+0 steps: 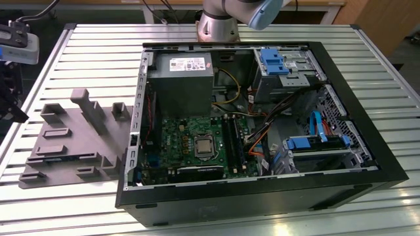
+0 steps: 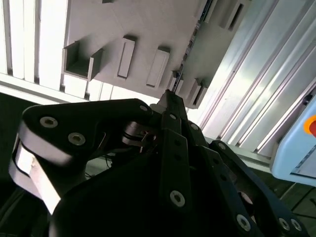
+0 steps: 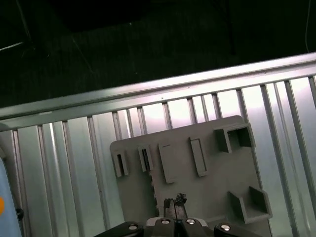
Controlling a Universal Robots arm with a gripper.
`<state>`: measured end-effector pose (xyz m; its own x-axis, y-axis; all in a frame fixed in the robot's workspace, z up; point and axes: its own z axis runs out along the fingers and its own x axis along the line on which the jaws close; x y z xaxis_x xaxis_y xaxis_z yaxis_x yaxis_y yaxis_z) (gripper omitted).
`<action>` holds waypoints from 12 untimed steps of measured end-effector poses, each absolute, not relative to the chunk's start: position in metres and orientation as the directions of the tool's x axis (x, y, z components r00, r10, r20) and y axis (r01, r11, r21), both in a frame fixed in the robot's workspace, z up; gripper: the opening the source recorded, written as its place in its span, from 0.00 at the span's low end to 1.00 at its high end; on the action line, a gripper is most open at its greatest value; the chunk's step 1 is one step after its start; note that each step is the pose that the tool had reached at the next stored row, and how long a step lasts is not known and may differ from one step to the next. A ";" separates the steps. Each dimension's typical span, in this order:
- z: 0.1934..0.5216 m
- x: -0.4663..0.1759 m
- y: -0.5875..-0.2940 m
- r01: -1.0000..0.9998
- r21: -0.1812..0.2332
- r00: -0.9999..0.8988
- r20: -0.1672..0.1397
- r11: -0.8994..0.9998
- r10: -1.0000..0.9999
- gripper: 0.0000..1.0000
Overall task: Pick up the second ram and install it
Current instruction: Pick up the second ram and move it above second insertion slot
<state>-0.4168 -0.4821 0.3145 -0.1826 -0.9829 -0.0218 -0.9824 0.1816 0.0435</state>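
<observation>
The second ram (image 1: 66, 159) is a thin dark blue-green stick standing on edge in a slot of the grey tray (image 1: 78, 142), at the exterior view's left. In the second wrist view the ram (image 2: 189, 44) appears as a thin dark line on the tray (image 2: 113, 24). My gripper (image 1: 15, 110) hangs at the exterior view's far left edge, above and beside the tray. Its black fingers look shut with nothing between them in both wrist views (image 2: 170, 96) (image 3: 174, 202). It hovers over the tray (image 3: 207, 177) without touching it.
An open computer case (image 1: 262, 196) lies to the tray's right in the exterior view, with the green motherboard (image 1: 190, 137) and its black slot rails (image 1: 235, 142) inside. Upright blocks (image 1: 88, 108) rise from the tray. The table is slatted metal (image 1: 98, 54).
</observation>
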 end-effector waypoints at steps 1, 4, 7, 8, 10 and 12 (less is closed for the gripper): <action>0.314 -0.417 -0.482 -0.985 0.043 -0.170 -0.022 0.169 -0.985 0.11; 0.314 -0.417 -0.482 -0.990 0.044 -0.134 -0.022 0.133 -0.991 0.11; 0.314 -0.417 -0.482 -0.995 0.043 -0.096 -0.022 0.095 -0.995 0.11; 0.314 -0.417 -0.482 -0.996 0.043 -0.083 -0.022 0.082 -0.996 0.11; 0.313 -0.417 -0.482 -0.997 0.044 -0.061 -0.022 0.060 -0.998 0.11; 0.313 -0.417 -0.482 -0.998 0.044 -0.055 -0.022 0.054 -0.998 0.11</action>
